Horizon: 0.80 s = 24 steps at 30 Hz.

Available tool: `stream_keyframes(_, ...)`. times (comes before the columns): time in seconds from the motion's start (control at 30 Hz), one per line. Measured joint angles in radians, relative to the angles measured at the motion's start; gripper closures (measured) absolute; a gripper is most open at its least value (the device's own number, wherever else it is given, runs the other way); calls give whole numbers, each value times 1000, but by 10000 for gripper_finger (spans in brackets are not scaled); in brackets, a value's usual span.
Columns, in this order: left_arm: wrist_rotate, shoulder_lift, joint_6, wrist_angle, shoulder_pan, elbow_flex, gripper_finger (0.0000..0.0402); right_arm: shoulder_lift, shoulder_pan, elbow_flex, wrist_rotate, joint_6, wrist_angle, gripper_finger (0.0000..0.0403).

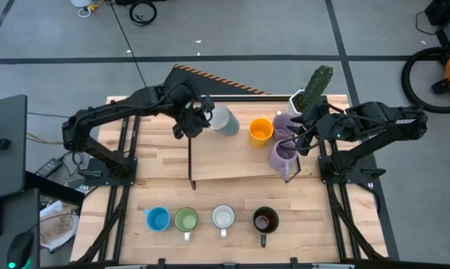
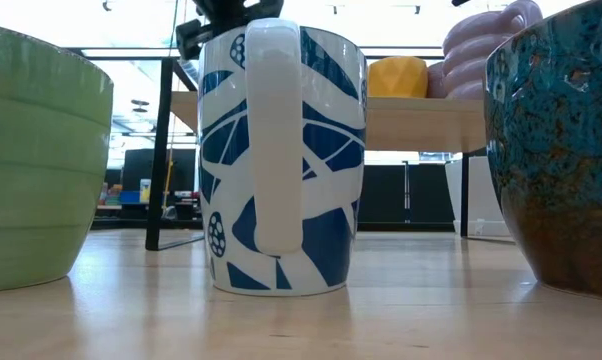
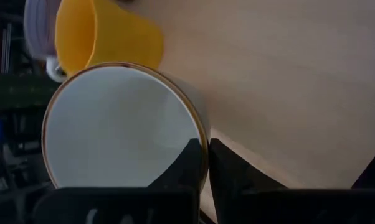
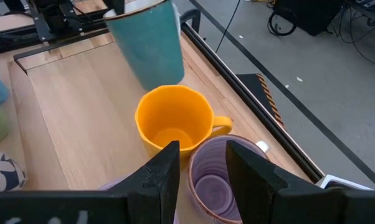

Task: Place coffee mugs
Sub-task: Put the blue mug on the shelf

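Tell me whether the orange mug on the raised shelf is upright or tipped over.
Upright. The orange mug stands on the wooden shelf with its open mouth facing up, and it looks empty inside. The high view shows its round opening from above.

both arms are matte black, built of chunky jointed segments on dark bases beside the wooden table. the left gripper and right gripper each end in two flat, angular black fingers.
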Motion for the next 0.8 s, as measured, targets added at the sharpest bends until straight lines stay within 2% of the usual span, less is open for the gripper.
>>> stream_keyframes(0.33,-15,0,15,1,-22,0,383,0,0,0,4,-7,0,267)
stream_keyframes(0.8,36,0,8,-12,-79,0,383,0,0,0,4,-8,8,267)
